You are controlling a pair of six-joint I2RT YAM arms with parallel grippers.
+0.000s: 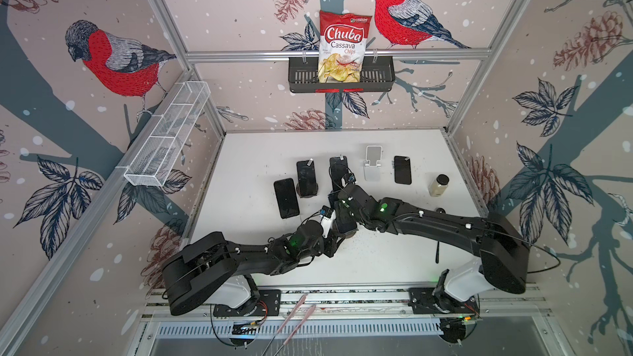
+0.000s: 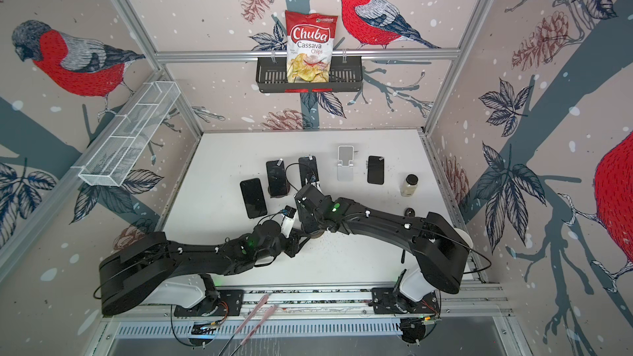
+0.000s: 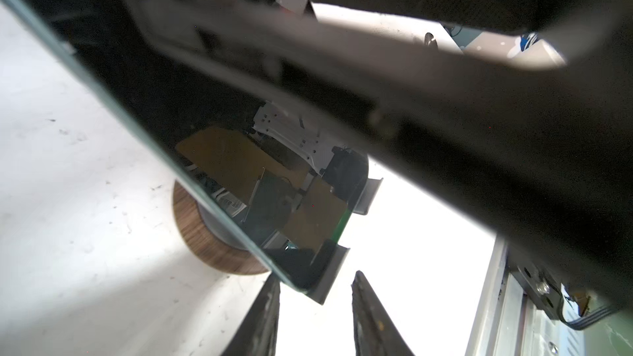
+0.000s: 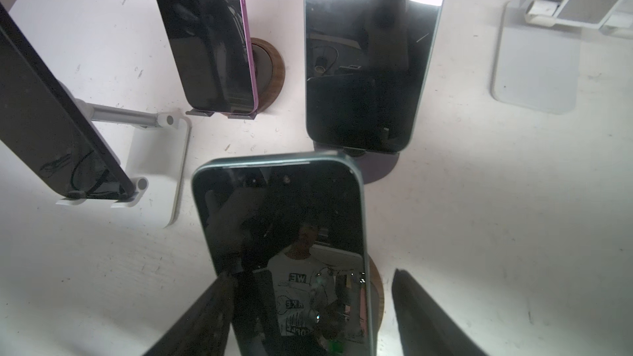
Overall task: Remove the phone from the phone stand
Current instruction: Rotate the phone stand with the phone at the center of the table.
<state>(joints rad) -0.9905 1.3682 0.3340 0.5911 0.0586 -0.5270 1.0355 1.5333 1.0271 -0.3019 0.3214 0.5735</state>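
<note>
1. Step in hand, judging by the poses: securing the phone (image 4: 284, 234) for the lift; nothing raised yet.
2. Seated in the phone stand (image 3: 209, 238), bottom edge behind the two metal lips (image 3: 339, 265), screen leaning back over the round wooden base.
3. Place of the phone (image 1: 344, 222) in a top view: just below mid-frame, mostly hidden under both wrists.
4. Right gripper (image 4: 311, 273): released, jaws spread wider than the phone and set either side of it, one side close on the edge, the other clear of it.
5. Left gripper (image 3: 315, 273): narrowly parted at the foot of the stand by the nearer lip, pinching nothing visible.
6. Next move, likely: close the right jaws squarely on the phone's long edges, then draw up and over the lips rather than straight forward.
7. Calls also for steadying the stand, perhaps with the left, and keeping off the neighbouring phones (image 1: 306, 178) further up the frame.
</note>
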